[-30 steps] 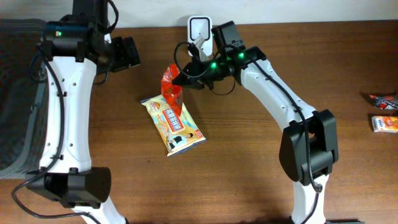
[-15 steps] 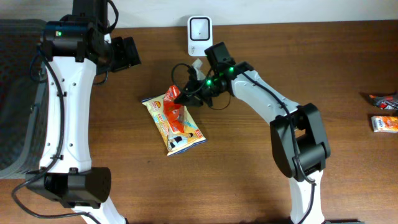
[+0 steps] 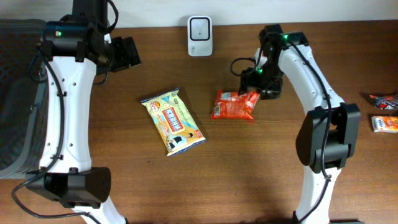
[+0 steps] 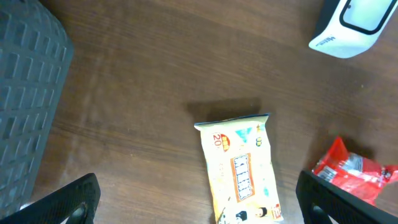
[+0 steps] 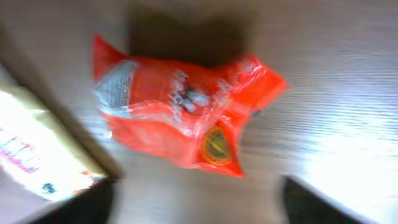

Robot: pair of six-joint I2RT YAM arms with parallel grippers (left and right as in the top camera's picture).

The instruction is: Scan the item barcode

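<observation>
overhead: the red packet (image 3: 233,106) is twisted, its right end raised, in front of and to the right of the white scanner (image 3: 199,27). the right tool (image 3: 256,88) hangs just over the packet's right end. a yellow packet (image 3: 173,121) lies apart to the left. the left tool (image 3: 126,53) sits near the back left. a grey crate (image 3: 15,93) fills the left edge; its contents cannot be told.

left wrist: the left tool's fingers (image 4: 68,199) are spread wide and grip nothing. only the crate's ribbed wall shows, not its inside.

right wrist, blurred: the dark fingers (image 5: 81,202) are set far apart in the lower corners, clear of the red packet. only here does its round gold seal show.
</observation>
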